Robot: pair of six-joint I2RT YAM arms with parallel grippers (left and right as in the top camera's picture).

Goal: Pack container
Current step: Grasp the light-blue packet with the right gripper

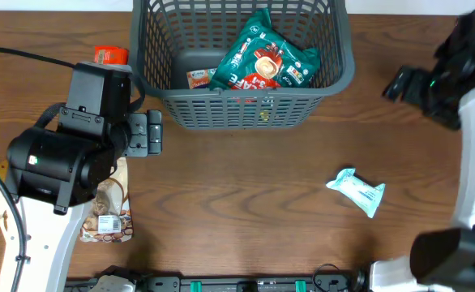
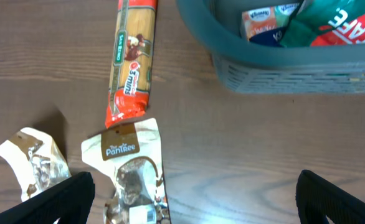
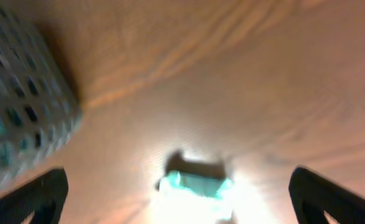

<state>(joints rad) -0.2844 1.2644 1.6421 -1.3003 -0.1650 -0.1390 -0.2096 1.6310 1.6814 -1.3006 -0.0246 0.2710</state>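
Observation:
The dark grey lattice container stands at the back middle of the table and holds a green and red packet and a small orange packet. My left gripper is open and empty, left of the container. In the left wrist view the open fingers hang over a brown-white pouch, with the container's corner at the upper right. My right gripper is open and empty, right of the container. The blurred right wrist view shows its fingers above a light teal packet, which lies at the front right.
A long red and yellow pasta packet lies left of the container; its red end shows from overhead. A second white-brown pouch lies left of the first. The container's side shows at the left of the right wrist view.

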